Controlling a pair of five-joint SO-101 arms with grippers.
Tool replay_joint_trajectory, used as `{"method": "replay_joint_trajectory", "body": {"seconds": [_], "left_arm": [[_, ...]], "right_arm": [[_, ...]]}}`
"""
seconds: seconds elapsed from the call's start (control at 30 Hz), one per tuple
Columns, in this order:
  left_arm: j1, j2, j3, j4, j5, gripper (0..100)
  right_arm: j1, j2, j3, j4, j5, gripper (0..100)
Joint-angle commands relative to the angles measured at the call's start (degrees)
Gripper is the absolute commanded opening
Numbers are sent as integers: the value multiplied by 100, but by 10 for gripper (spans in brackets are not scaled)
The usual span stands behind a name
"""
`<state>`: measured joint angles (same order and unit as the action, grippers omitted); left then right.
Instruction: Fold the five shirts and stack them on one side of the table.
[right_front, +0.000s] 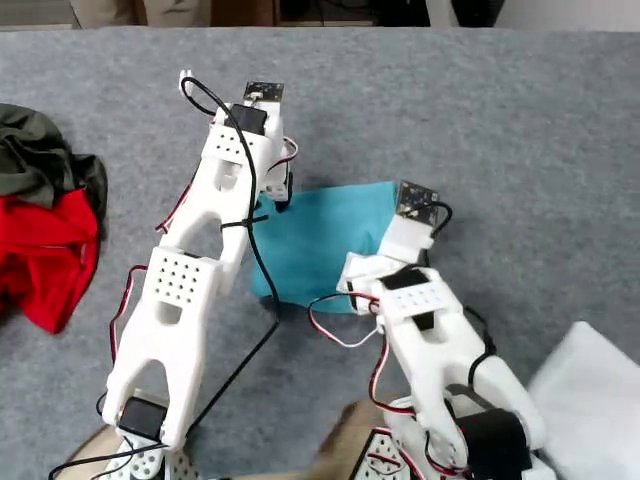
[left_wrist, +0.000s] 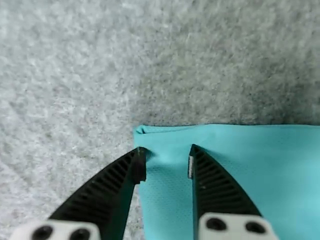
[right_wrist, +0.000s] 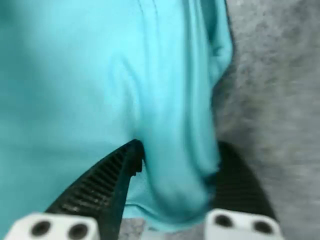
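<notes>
My left jaws are sitting a little open at a corner of the teal shirt (left_wrist: 240, 170), one tip at its edge and one over it, holding nothing. My right jaws are pinching a fat bunch of that shirt's other side. The shirt is lying between my two arms in the middle of the counter (right_front: 500, 120). I think I am folding this shirt now. Next, my left jaws are going to need to squeeze the corner. The cloth is looking thin, smooth and floppy. The counter is looking gray and fuzzy. A red shirt (right_front: 45, 255) and a dark green shirt (right_front: 40, 160) are lying crumpled far off to one side.
</notes>
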<state>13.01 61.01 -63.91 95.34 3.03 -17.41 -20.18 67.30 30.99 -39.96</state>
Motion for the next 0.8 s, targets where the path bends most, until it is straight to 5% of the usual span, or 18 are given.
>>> {"method": "replay_joint_trajectory", "body": {"seconds": [0.0,0.3,0.6,0.77], "left_arm": [[26,-22,-132,-35,-18,149],[9,-22,-132,-26,-26,149],[9,-22,-132,-9,-202,149],[9,-22,-132,-9,-220,149]], "right_arm": [[-101,101,-180,-97,167,81],[303,-321,-180,554,580,98],[822,-2527,-154,1864,1415,377],[374,-2967,48,1785,1213,329]]}}
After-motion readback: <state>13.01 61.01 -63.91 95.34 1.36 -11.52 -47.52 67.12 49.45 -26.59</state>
